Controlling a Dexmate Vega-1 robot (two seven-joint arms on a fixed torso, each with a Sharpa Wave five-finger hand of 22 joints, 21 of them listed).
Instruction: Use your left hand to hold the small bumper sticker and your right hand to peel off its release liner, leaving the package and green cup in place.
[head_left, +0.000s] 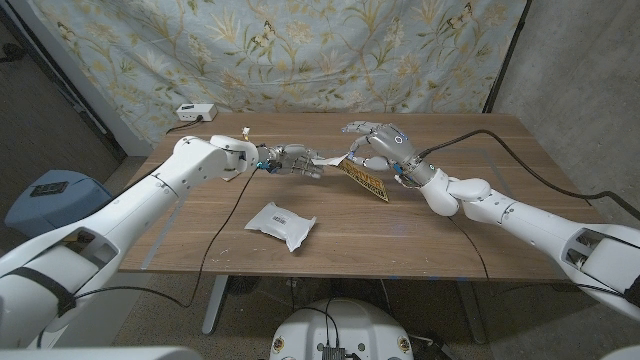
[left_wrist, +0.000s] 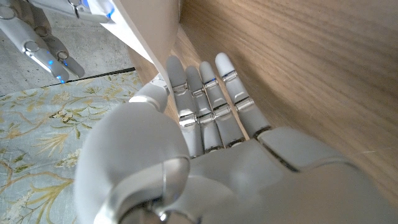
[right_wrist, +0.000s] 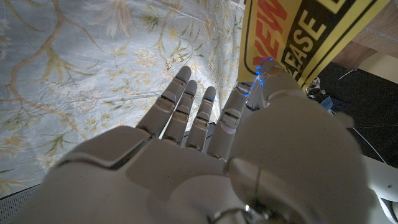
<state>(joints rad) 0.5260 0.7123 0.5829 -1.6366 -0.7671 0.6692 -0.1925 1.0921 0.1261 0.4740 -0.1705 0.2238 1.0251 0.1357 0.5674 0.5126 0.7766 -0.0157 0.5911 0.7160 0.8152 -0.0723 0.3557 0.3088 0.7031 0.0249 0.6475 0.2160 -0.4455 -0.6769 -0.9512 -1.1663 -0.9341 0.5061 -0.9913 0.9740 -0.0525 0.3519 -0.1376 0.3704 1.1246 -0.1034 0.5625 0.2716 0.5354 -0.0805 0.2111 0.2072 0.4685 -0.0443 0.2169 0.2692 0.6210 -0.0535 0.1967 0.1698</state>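
The small bumper sticker (head_left: 363, 181) is yellow with black letters and hangs tilted above the table's middle. My right hand (head_left: 376, 146) pinches its upper edge; in the right wrist view the thumb lies against the sticker (right_wrist: 298, 31) while the other fingers (right_wrist: 186, 106) stretch out. A white strip, the release liner (head_left: 326, 160), runs from the sticker toward my left hand (head_left: 291, 160). In the left wrist view the white liner (left_wrist: 149, 31) passes between the thumb and the straight fingers (left_wrist: 211, 99) of that hand, just above the wood. Whether liner and sticker are fully apart is hidden.
A white package (head_left: 281, 224) lies on the wooden table (head_left: 480, 230) in front of my left hand. A small white box (head_left: 192, 113) sits at the far left corner. A black cable (head_left: 520, 150) crosses the right side. A patterned cloth hangs behind.
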